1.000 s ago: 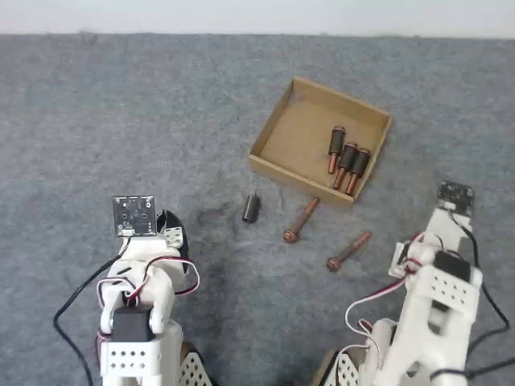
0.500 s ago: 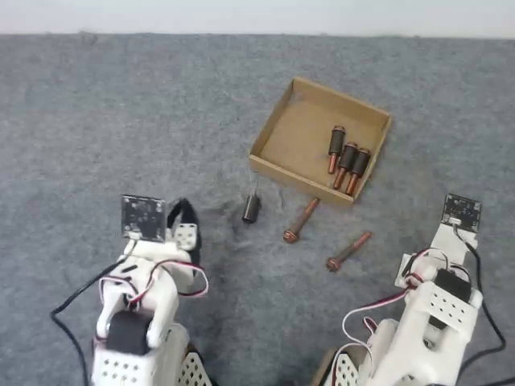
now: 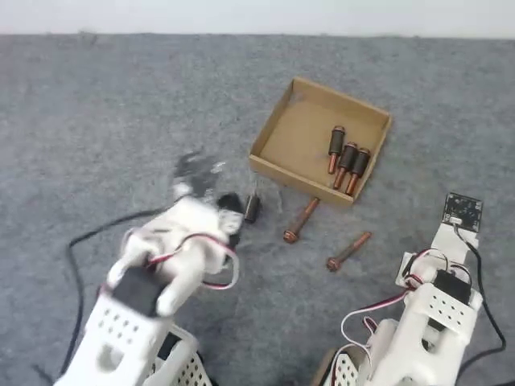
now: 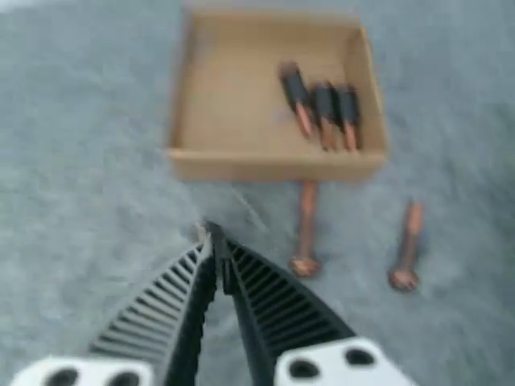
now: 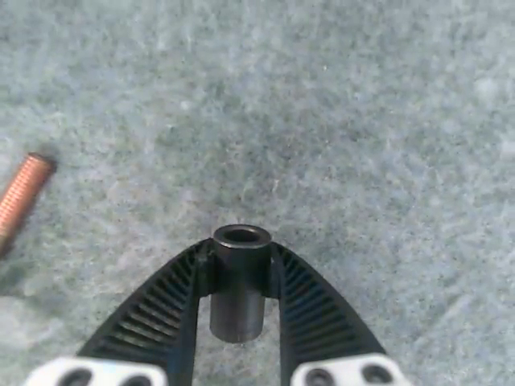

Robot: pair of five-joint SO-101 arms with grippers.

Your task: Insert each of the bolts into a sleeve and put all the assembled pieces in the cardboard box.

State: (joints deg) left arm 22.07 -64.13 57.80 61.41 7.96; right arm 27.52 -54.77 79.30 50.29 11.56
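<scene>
The cardboard box (image 3: 282,137) lies at the back of the carpet with three assembled pieces (image 3: 348,158) in its right part. In front of it are a loose black sleeve (image 3: 252,207) and two copper bolts (image 3: 301,220) (image 3: 348,251). My left gripper (image 3: 232,209) is just left of that sleeve; its fingers (image 4: 241,281) are shut with nothing between them, short of the box (image 4: 233,96) and left of the two bolts (image 4: 304,229) (image 4: 405,245). My right gripper (image 5: 240,253) is shut on another black sleeve (image 5: 240,285), held upright over the carpet, right of a bolt's threaded end (image 5: 20,201).
Grey carpet (image 3: 121,112) covers the whole table, with open room at the left and back. The right arm (image 3: 438,289) stands at the front right, clear of the bolts. A thin pale mark lies on the carpet beside the loose sleeve.
The left arm has swung forward and to the right, up to the loose sleeve. The right arm drew back slightly a second ago and has since kept still.
</scene>
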